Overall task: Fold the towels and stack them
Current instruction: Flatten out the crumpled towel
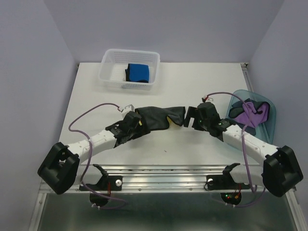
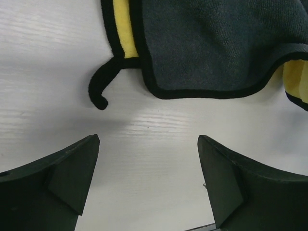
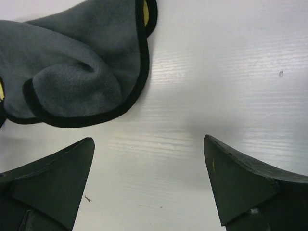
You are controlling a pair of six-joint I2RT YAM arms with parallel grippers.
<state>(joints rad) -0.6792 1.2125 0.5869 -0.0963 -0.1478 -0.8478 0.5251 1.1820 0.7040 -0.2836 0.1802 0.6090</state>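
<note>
left tool (image 2: 148, 144) & right tool (image 3: 149, 144) both wide, empty, each by one end of dark grey towel (image 1: 159, 118), bunched on tabletop (image 1: 202, 159) btw them; prob. placed to grip corners for fold. blue towel (image 1: 138, 72) sits in basket (image 1: 107, 77).

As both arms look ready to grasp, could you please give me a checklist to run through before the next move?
1. Left gripper open, empty: ok.
2. Right gripper open, empty: ok.
3. Dark grey towel lying flat: not ok, bunched, yellow showing at its edges.
4. Towel hem just ahead of both grippers: ok.
5. Folded blue towel in white mesh basket: ok.
6. Blue tub emptied: not ok, purple towel inside.
</note>
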